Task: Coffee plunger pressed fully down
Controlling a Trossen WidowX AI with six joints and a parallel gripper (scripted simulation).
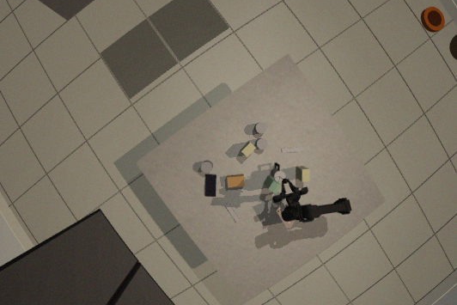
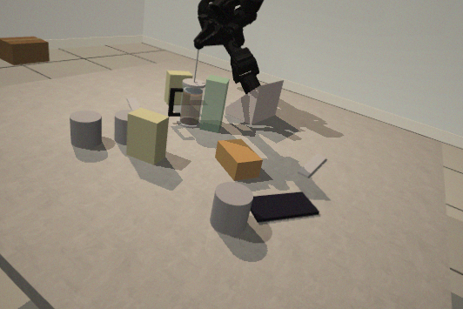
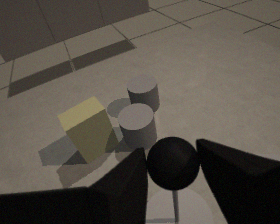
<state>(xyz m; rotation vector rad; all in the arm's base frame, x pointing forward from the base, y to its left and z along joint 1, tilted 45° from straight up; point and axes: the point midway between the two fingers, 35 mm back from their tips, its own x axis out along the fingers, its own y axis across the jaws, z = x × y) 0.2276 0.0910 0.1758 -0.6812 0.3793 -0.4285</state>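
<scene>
A green box (image 2: 214,103) stands just beside the coffee press (image 2: 191,104), a pale yellow box (image 2: 177,85) hems in its far side, and a leaning grey panel (image 2: 266,101) lies beyond the green box. The gripper (image 3: 173,162) arrives from overhead, where nothing stands above the plunger knob (image 3: 173,163). Two grey cylinders (image 2: 85,128) sit close together.
</scene>
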